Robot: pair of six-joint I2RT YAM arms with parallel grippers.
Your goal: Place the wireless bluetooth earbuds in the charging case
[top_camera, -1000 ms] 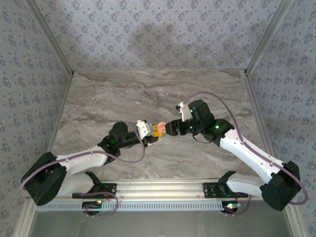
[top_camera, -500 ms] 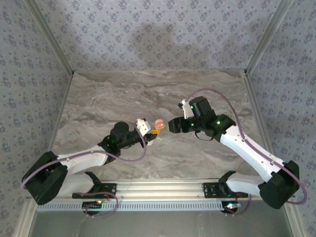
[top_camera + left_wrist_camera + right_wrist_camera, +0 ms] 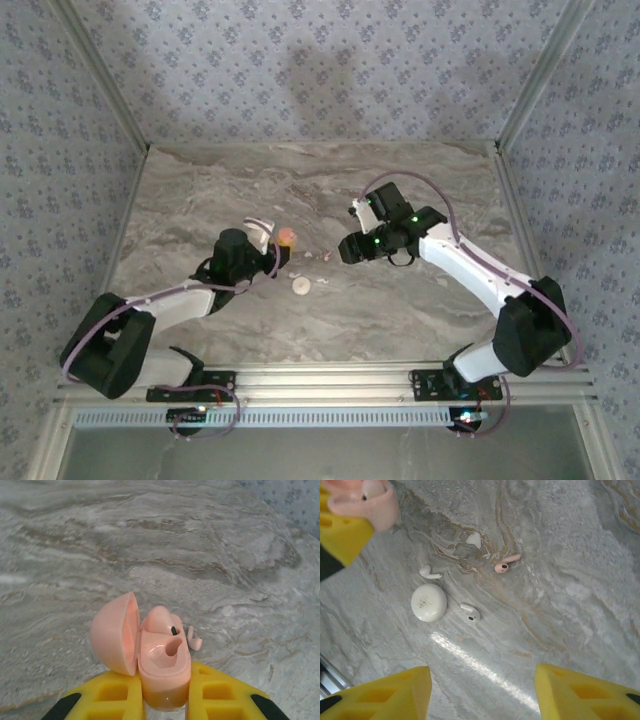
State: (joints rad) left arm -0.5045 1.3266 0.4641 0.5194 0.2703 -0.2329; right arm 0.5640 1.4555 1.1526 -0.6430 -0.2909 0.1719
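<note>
Three views. Top external: my left gripper (image 3: 277, 249) pinched the open pink charging case (image 3: 286, 237); my right gripper (image 3: 346, 250) faced it, apart. Left wrist: one earbud (image 3: 158, 620) sat inside the case, a pink earbud (image 3: 194, 640) lay on the table (image 3: 225, 555) just beside. Right wrist: my right gripper stood spread above two white earbuds (image 3: 430, 572) near a white disc (image 3: 428, 602).

Table (image 3: 420, 180): grey-beige marble pattern, brown veins. Back wall (image 3: 320, 60) and side walls (image 3: 45, 200): blue-grey paper, small floral repeat. Soft shadow (image 3: 310, 75) at centre of back wall. Metal struts (image 3: 100, 75) slant down both corners. Aluminium rail (image 3: 330, 380) along near edge. Glare streak (image 3: 480, 665) on table, right wrist view.
</note>
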